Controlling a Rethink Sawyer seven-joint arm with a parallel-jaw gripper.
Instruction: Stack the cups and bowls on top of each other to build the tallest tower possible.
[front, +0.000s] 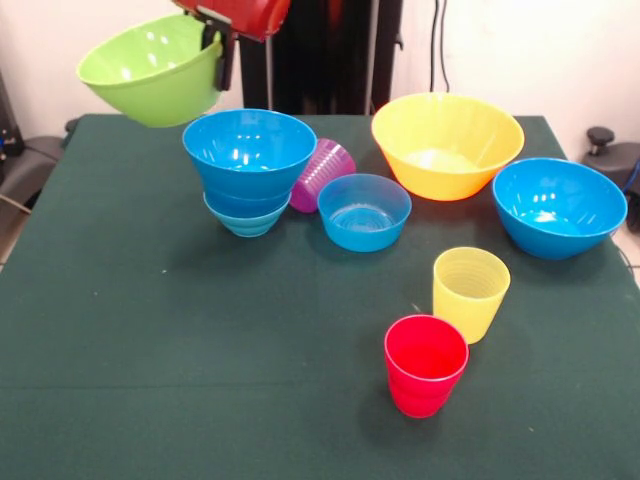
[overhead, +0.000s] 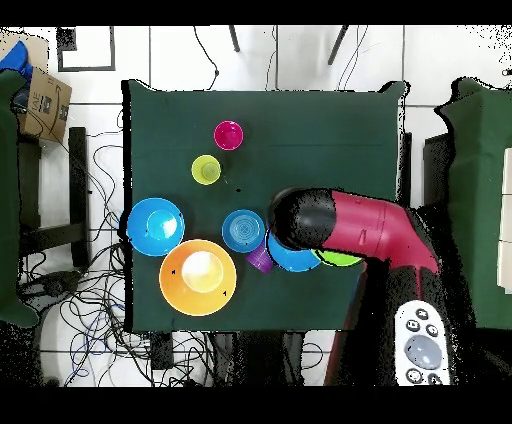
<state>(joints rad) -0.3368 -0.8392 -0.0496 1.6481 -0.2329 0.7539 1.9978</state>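
One green bowl, held aloft: the jaws pinch its rim at the right side, and it hangs tilted above the worktop's far left corner, clear of everything.

One tower, just right of and below the green bowl: a large blue bowl on top of smaller blue ones, mouth up.

Step in hand, as judged: seat the green bowl in the tower's top bowl. Level it first, centre it over the blue rim, lower straight and let go only once it settles; a skewed drop could tip the narrow-based pile.

One purple cup, on its side, touching the tower's right flank; keep clear of it.

One small blue bowl, one yellow bowl, one large blue bowl, all upright and unstacked.

One yellow cup and one red cup, upright, nearest the camera.

All items glossy plastic; bowls round and smooth, cups tapered and ribbed. Worktop matt dark green.
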